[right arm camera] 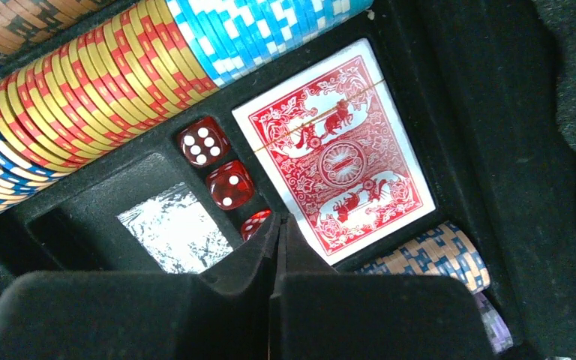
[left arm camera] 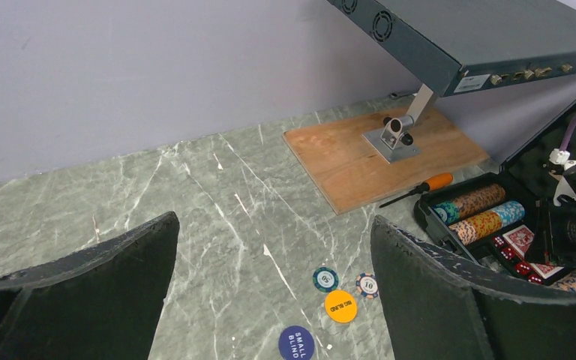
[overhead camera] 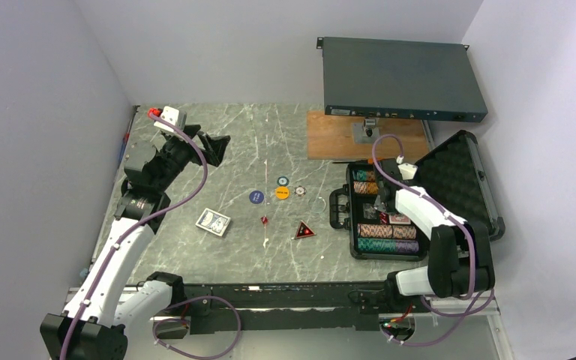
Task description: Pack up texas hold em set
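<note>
Your counter (overhead camera: 241, 143) carries most of what is left to pack. The case (overhead camera: 461, 176) lies open at its right side, lid leaning back, and your right arm reaches right into it. A careless swing on the way out could catch the lid or drag the case along the counter.

Your right hand (right arm camera: 277, 222) is clenched, the tips meeting with no gap, so I judge it holds nothing. It sits low over the middle pocket, touching or nearly touching the nearest of the three red dice (right arm camera: 229, 184). The red deck (right arm camera: 337, 157) is just beside them and the rows of chips (right arm camera: 82, 97) lie next to that. Lift straight up, because a sideways pull could flip a die out of its slot or snag the foam.

Your left hand (left arm camera: 274, 221) is released, wide open above the far left of the counter, grasping nothing.

Loose on the counter, well apart from the case, lie:
- the blue deck (overhead camera: 213, 221)
- the red triangle (overhead camera: 304, 230)
- the blue button (overhead camera: 256, 196)
- the yellow button (overhead camera: 283, 193)
- the teal button (overhead camera: 283, 181)
- one striped chip (overhead camera: 300, 191)
- one small loose die (overhead camera: 265, 220)

The blue deck lies flat, and a pinch from above may fan its cards. The buttons lie close together, so going for one may shove its neighbour. The loose die may roll away as a hand closes on it.
</note>
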`<state>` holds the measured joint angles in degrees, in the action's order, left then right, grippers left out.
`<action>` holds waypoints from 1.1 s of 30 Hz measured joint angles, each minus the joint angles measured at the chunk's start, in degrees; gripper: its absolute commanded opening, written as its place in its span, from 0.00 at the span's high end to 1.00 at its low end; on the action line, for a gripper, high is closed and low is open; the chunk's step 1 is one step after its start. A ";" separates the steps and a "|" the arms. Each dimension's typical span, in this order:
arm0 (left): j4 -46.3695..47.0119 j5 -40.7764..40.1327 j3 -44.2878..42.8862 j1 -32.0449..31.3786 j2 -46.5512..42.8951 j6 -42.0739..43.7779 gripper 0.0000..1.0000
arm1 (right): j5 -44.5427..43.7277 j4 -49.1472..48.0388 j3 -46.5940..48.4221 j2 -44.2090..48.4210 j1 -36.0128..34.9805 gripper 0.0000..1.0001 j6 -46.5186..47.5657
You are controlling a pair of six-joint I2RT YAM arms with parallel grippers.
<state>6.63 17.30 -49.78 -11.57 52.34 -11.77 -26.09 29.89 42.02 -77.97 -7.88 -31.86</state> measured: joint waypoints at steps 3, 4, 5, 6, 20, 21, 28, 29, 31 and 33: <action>0.00 0.00 0.00 0.00 0.00 0.02 0.01 | 1.14 -0.07 0.02 -0.50 0.09 1.00 -0.22; 0.00 -0.02 0.00 0.00 0.00 0.02 0.01 | 1.55 -0.22 0.04 -0.70 0.09 1.00 -0.22; 0.00 -0.02 0.00 0.00 0.00 0.04 0.01 | 1.90 -0.42 0.13 -0.90 0.09 1.00 -0.24; 0.00 -0.02 0.00 0.00 0.00 0.04 0.01 | 2.40 -0.52 0.33 -1.27 0.09 1.00 -0.24; 0.00 -0.07 0.00 0.00 0.00 0.07 0.01 | 2.99 -2.08 1.44 -4.35 0.20 1.00 -0.98; 0.00 -0.07 0.00 0.00 0.02 0.07 0.01 | 3.23 -1.79 1.44 -4.35 0.20 1.00 -1.18; 0.00 -0.07 0.00 0.00 0.00 0.07 0.01 | 5.55 0.37 1.44 -2.80 0.42 1.00 -3.28; 0.00 -0.07 0.00 0.00 0.00 0.07 0.01 | 5.62 0.74 1.42 -2.29 0.42 1.00 -3.48; 0.00 -0.04 0.00 0.00 0.02 0.07 0.01 | 5.60 1.38 1.36 -1.36 0.46 1.00 -3.69; 0.00 -0.04 0.00 0.00 0.02 0.07 0.01 | 5.60 2.16 1.14 -0.63 0.46 1.00 -3.72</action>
<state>6.63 17.26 -49.78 -11.57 52.36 -11.70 -20.49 32.05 43.16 -78.61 -7.42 -35.57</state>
